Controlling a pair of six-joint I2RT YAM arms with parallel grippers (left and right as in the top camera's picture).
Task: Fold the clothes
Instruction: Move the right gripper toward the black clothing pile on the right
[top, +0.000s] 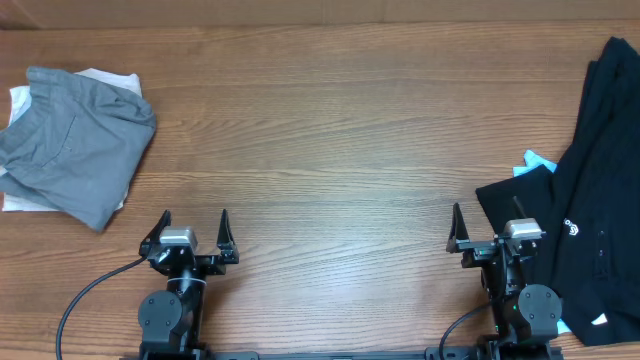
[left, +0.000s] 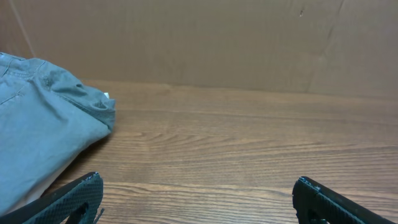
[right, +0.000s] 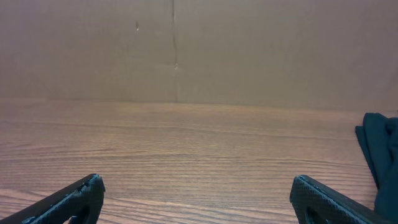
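Only the overhead view shows the black T-shirt (top: 600, 180) heaped at the table's (top: 320, 120) right edge over a light blue garment (top: 533, 162); the right wrist view catches just its dark edge. The grey garment (top: 75, 140) lies folded far left on a white one (top: 15, 100), a wide stretch of wood between the piles. At the near edge, the left gripper (top: 195, 218) and right gripper (top: 487, 212) stand spread wide, holding nothing.

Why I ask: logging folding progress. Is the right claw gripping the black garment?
No, the right claw stands open over the bare table, the black garment lying off to its side.
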